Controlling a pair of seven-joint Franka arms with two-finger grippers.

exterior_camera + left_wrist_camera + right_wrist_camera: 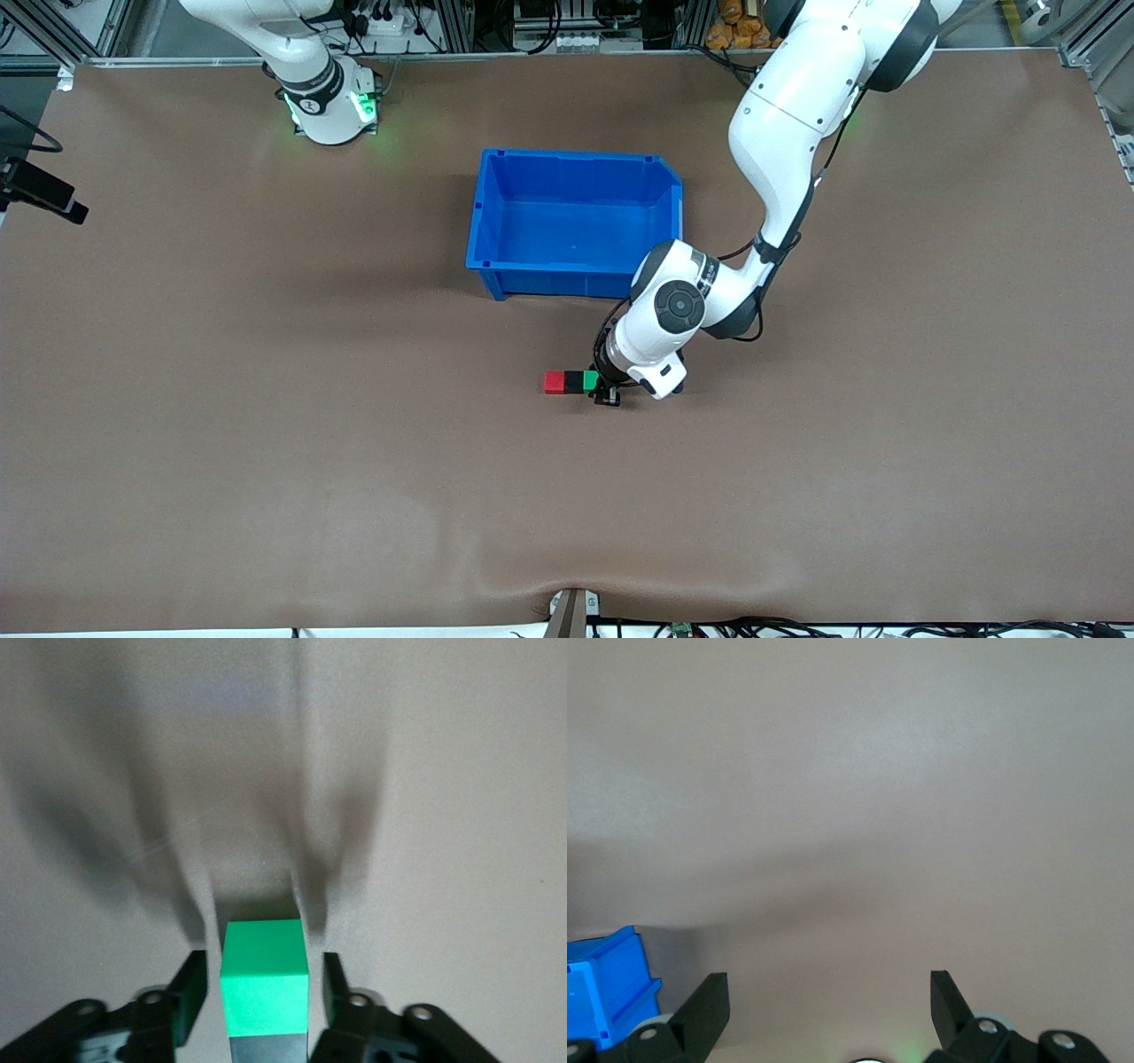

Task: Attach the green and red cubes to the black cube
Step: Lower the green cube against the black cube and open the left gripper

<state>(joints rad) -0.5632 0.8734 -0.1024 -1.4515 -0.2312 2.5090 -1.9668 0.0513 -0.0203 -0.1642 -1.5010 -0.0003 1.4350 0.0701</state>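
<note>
The red cube (555, 382), black cube (574, 382) and green cube (591, 381) lie joined in one row on the table, nearer the front camera than the blue bin. My left gripper (607, 394) is down at the green end of the row. In the left wrist view it (264, 973) is open, with a finger on each side of the green cube (264, 979) and a small gap on both sides. A black face (266, 1051) sits flush against the green cube. The red cube is hidden there. My right gripper (829, 992) is open and empty over bare table.
An empty blue bin (576, 266) stands at the table's middle, just farther from the front camera than the cubes. Its corner shows in the right wrist view (607, 988). The right arm waits by its base (328, 106).
</note>
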